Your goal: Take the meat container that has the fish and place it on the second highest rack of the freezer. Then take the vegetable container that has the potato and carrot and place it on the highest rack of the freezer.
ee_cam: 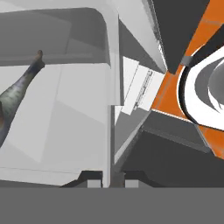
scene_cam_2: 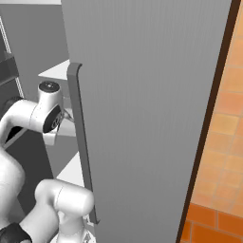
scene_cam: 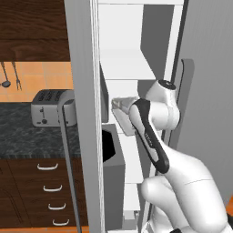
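A: Where is the fish (ee_cam: 13, 103) lying?
B: In the meat container (scene_cam: 124, 113), among the open freezer (scene_cam: 132, 68) shelves.
A: And the hand (ee_cam: 107, 181)?
B: Its fingers are clamping the container's rim.

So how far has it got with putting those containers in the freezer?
The freezer door is already open. In hand: the gripper is shut on the wall of the meat container with the fish in it, held in among the white shelves. It does not look set down yet. The potato and carrot container is left to do.
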Motion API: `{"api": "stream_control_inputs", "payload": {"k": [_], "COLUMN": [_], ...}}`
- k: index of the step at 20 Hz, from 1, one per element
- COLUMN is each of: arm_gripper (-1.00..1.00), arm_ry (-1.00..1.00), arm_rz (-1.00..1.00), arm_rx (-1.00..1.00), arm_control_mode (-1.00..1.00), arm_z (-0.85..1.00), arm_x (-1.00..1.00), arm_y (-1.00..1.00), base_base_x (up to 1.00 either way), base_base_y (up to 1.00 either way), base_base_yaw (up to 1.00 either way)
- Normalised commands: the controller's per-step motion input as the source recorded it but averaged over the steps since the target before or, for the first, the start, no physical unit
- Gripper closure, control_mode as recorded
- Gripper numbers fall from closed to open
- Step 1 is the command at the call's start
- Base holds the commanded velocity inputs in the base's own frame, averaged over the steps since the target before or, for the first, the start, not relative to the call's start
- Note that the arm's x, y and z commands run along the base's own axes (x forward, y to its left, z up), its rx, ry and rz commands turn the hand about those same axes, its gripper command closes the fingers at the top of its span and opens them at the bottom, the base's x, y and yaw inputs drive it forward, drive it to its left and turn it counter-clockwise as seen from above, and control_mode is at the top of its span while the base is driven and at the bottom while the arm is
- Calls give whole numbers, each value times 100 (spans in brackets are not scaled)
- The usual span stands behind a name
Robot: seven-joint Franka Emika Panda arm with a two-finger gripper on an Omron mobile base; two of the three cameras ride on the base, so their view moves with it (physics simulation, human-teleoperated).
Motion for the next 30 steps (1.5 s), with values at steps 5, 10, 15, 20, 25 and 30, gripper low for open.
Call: {"api": "stream_control_inputs", "payload": {"k": [5, 10, 15, 20, 25, 30], "arm_gripper": [100, 100, 100, 100, 100, 100], "arm_ry": [0, 0, 0, 0, 2, 0], "arm_rz": [-1, -3, -5, -4, -2, -1], "arm_rx": [0, 0, 0, 0, 0, 0], "arm_control_mode": [-100, -100, -100, -100, -100, -100], "arm_z": [-38, -26, -28, -32, -25, -17], "arm_x": [67, 69, 73, 63, 70, 34], "arm_y": [9, 1, 1, 1, 4, 16], "base_base_x": [0, 0, 0, 0, 0, 0], "base_base_y": [0, 0, 0, 0, 0, 0], "base_base_yaw": [0, 0, 0, 0, 0, 0]}}
